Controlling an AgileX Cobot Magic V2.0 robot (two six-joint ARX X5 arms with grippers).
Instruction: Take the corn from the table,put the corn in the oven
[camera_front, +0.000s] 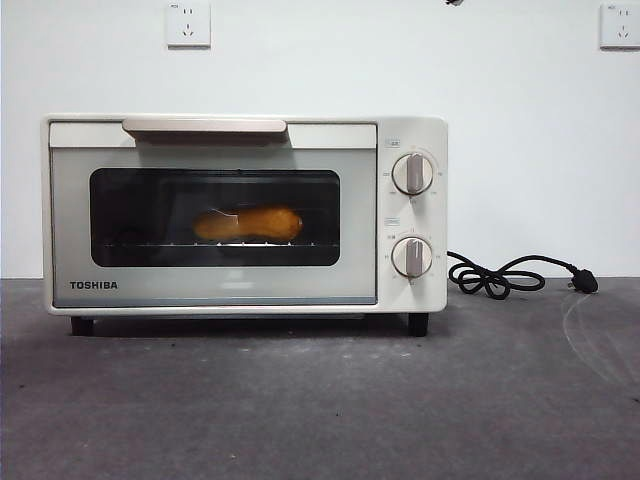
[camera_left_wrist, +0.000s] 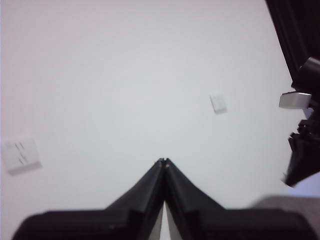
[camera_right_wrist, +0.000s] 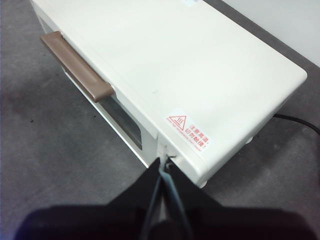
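The corn (camera_front: 248, 224) lies on the rack inside the oven (camera_front: 245, 213), seen through the dark glass window; the oven door is closed. The oven stands on the dark grey table (camera_front: 320, 400). My right gripper (camera_right_wrist: 164, 162) is shut and empty, hovering above the oven's top (camera_right_wrist: 175, 65) near its knob-side front corner, with the brown handle (camera_right_wrist: 77, 65) off to one side. My left gripper (camera_left_wrist: 163, 161) is shut and empty, pointing at the white wall. A black tip (camera_front: 455, 2) shows at the front view's top edge.
A coiled black power cord with plug (camera_front: 520, 275) lies on the table right of the oven. Two wall sockets (camera_front: 188, 24) sit high on the white wall. The other arm's dark body (camera_left_wrist: 302, 90) shows at the left wrist view's edge.
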